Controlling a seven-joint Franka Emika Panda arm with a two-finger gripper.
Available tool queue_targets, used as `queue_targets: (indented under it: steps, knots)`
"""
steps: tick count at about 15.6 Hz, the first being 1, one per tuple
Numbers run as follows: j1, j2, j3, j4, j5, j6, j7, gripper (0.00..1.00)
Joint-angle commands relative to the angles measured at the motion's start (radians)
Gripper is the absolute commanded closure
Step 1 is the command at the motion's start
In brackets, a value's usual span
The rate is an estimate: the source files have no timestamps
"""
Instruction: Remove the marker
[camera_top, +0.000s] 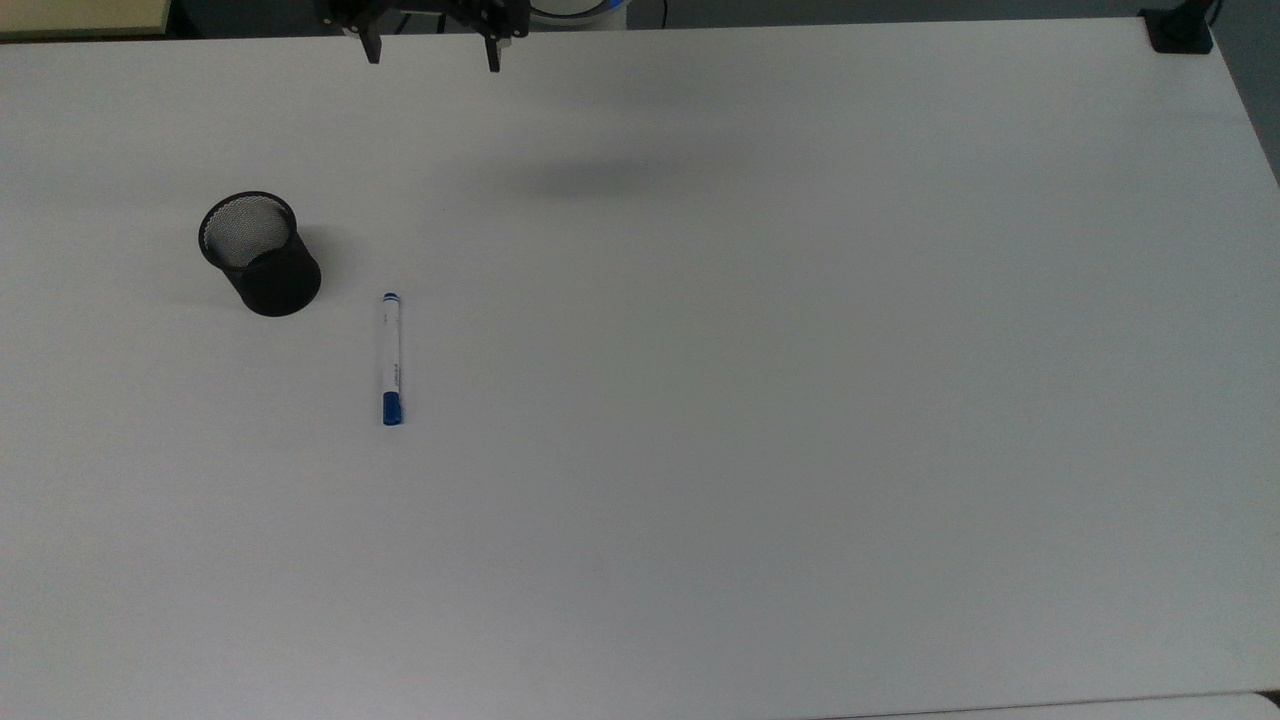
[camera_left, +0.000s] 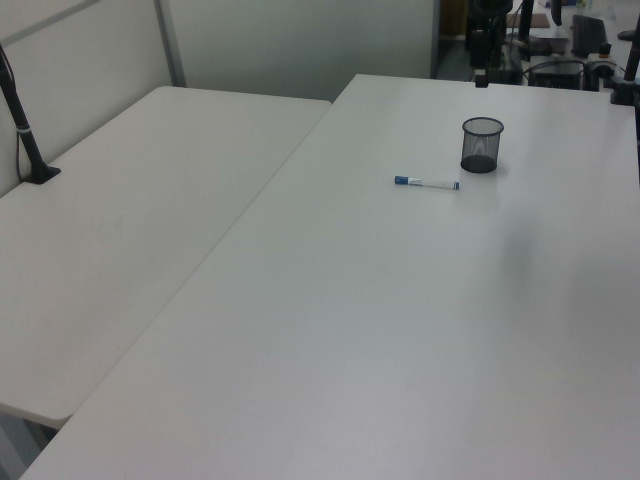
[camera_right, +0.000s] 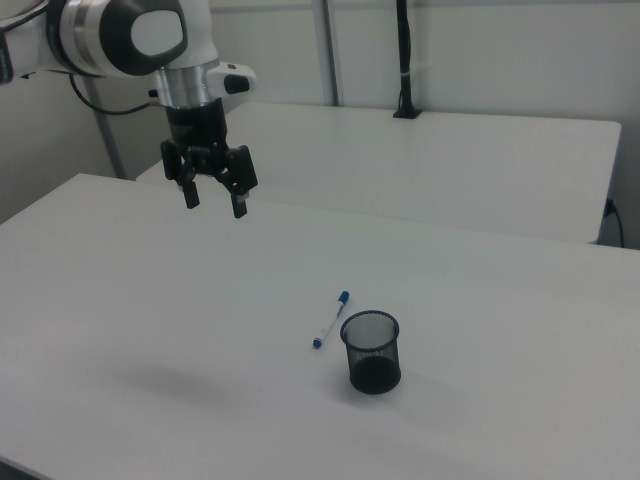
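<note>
My gripper (camera_right: 212, 201) hung well above the white counter (camera_top: 800, 400), high over its far edge in the top view, where my fingertips (camera_top: 372, 52) showed at the upper edge of the picture. My jaws stood wide open and held nothing. In the right view they pointed down, well apart from everything on the counter.

The marker (camera_top: 391, 358) lay flat on the counter, just beside the black mesh cup (camera_top: 259, 254) but not touching it. In the top view it ran nearly straight up and down the picture, with its blue cap at the lower end and its small blue tip at the upper end, to the right of the cup. In the left view the marker (camera_left: 427, 183) lay to the left of the cup (camera_left: 481, 145), cap pointing away from it. In the right view the marker (camera_right: 330, 320) sat just to the left of the cup (camera_right: 371, 351), which stood upright and empty.
</note>
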Motion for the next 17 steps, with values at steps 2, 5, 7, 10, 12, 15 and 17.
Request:
queue_targets:
  steps: [2, 5, 7, 10, 12, 15, 17]
  knots:
    - [-0.022, -0.048, 0.037, -0.058, -0.028, -0.001, 0.023, 0.0]
    - [-0.03, -0.044, 0.032, -0.051, -0.019, 0.005, 0.021, 0.0]
    - [-0.03, -0.043, 0.026, -0.045, -0.009, 0.006, 0.029, 0.0]
    - [-0.03, -0.035, 0.025, -0.038, 0.012, 0.009, 0.03, 0.0]
    - [-0.03, -0.035, 0.025, -0.038, 0.015, 0.013, 0.03, 0.0]
    - [-0.03, -0.035, 0.025, -0.038, 0.015, 0.013, 0.03, 0.0]
    - [-0.031, -0.035, 0.025, -0.038, 0.015, 0.014, 0.03, 0.0]
